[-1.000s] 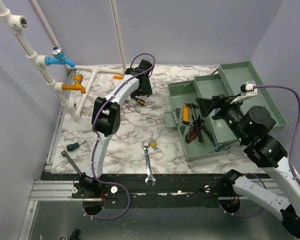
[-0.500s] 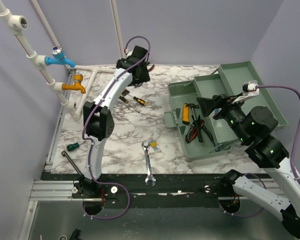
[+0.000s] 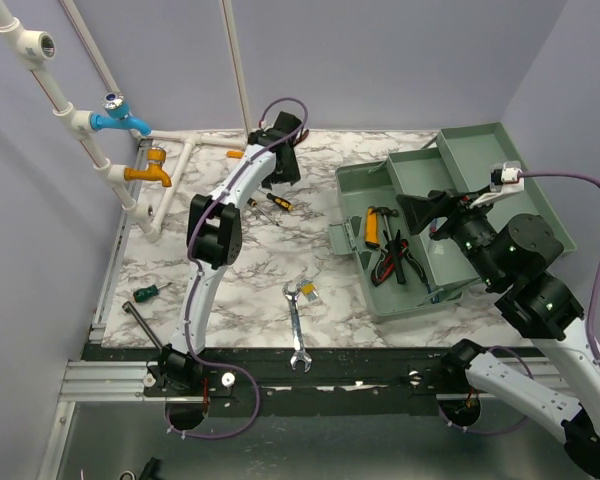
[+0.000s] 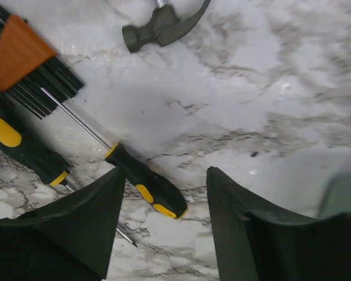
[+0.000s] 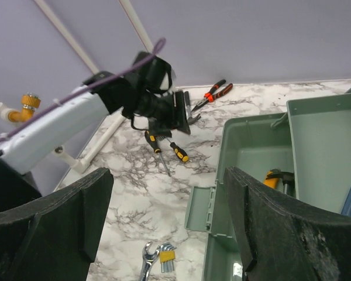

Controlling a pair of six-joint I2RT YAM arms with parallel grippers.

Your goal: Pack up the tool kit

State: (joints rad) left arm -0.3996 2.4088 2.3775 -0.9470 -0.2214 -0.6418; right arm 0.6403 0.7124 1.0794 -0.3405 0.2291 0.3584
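High rear overview, wrist views share screwdriver (image 4: 146, 188)

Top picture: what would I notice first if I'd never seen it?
The big green toolbox lies open on the right, with orange and red tools inside. The left arm stretches to the far edge of the marble table, jaws open over a yellow-and-black screwdriver. A silver wrench lies near the front.

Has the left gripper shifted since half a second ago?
Yes. The left gripper has come back from the rear wall toward the yellow-handled screwdrivers on the table.
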